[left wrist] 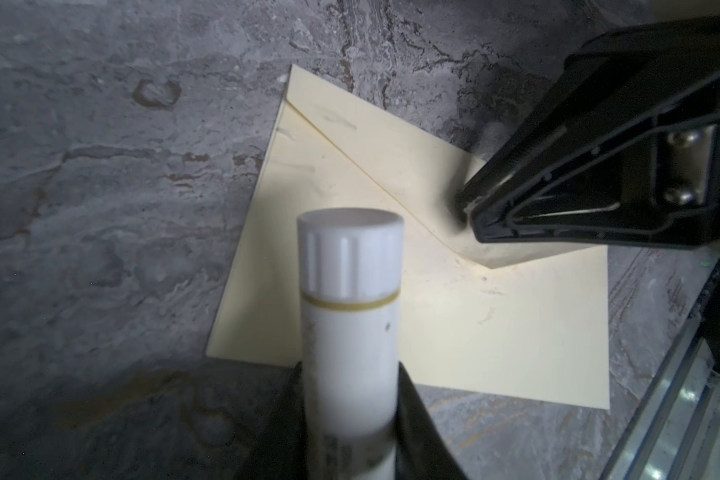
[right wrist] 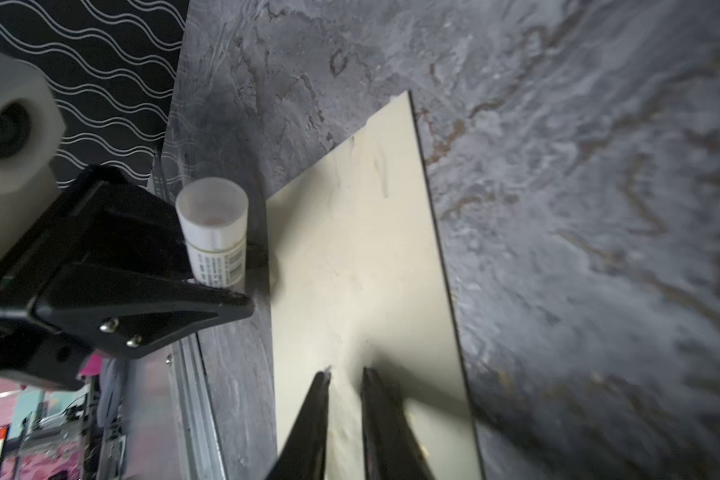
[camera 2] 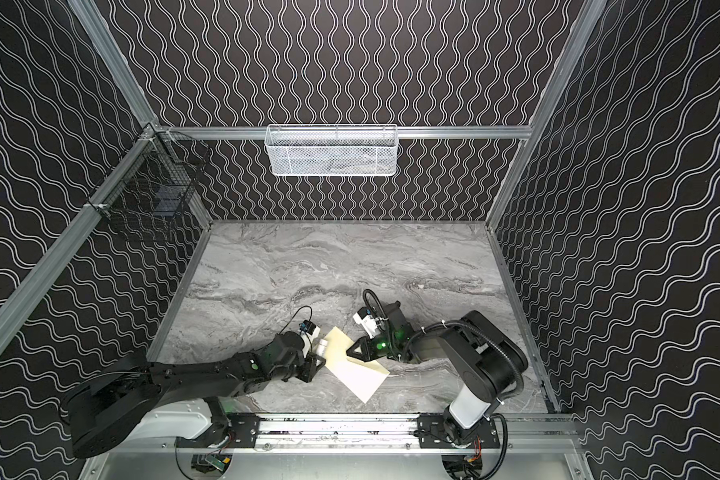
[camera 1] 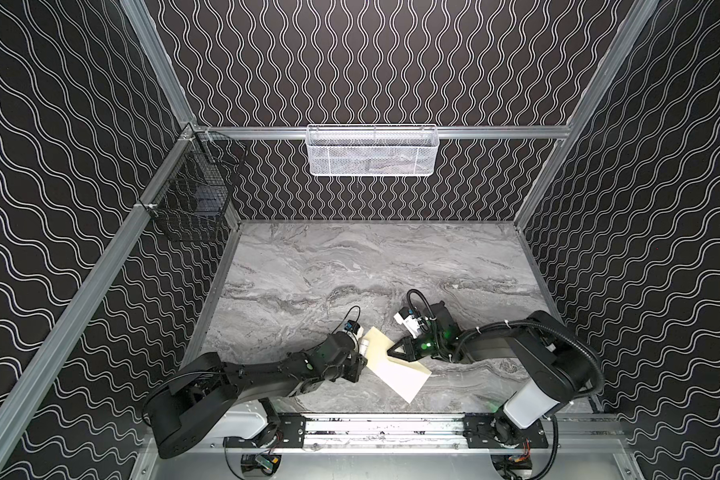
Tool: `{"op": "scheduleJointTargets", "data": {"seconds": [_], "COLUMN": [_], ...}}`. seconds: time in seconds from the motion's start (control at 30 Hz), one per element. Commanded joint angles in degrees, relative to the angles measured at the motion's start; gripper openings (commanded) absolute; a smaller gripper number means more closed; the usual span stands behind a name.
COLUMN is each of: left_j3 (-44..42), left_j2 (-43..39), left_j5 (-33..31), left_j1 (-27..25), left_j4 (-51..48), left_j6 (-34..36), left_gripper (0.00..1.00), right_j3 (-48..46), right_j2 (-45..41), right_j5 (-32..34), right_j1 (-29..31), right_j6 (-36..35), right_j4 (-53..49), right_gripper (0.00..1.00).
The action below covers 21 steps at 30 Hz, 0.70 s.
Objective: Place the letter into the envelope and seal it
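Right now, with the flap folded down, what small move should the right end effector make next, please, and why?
Probably press down and slide along the flap: the right end effector rests near its point, and that edge looks slightly raised off the envelope.

I count one envelope (camera 1: 400, 374), pale cream, and one white stick (left wrist: 350, 332). Baskets come to two: one white basket (camera 1: 372, 150) of mesh and one black basket (camera 1: 192, 187) of wire. There is one desk (camera 1: 350, 266), grey and marbled. Of my own I count two pairs, my left fingers (left wrist: 416, 415) and my right fingers (right wrist: 308, 424), four in all.
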Motion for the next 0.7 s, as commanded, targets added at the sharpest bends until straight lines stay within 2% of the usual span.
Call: {"op": "scheduleJointTargets", "data": {"seconds": [0.0, 0.07, 0.27, 0.43, 0.67], "left_j3": [1.16, 1.51, 2.84, 3.28, 2.86], "left_j2": [0.06, 0.61, 2.88, 2.93, 3.84], "left_j5": [0.56, 0.91, 1.62, 2.5, 4.3], "left_j1": [0.17, 0.21, 1.38, 4.07, 7.38], "left_j4": [-0.57, -0.08, 0.79, 0.6, 2.18], "left_j6": [1.39, 1.61, 2.78, 4.61, 6.35], "left_gripper": [0.0, 0.0, 0.0, 0.0, 0.0], "right_j3": [-3.38, -4.32, -2.64, -1.73, 3.26], "right_j2": [-1.64, -1.74, -0.93, 0.51, -7.23], "right_j5": [9.59, 11.57, 17.96, 18.19, 19.76], "right_j1": [1.18, 2.43, 7.03, 8.84, 9.15], "right_j6": [-0.64, -1.59, -3.63, -1.79, -8.86], "right_j4": [8.15, 10.55, 9.19, 9.42, 1.33], "right_gripper": [0.15, 0.14, 0.14, 0.14, 0.1]}}
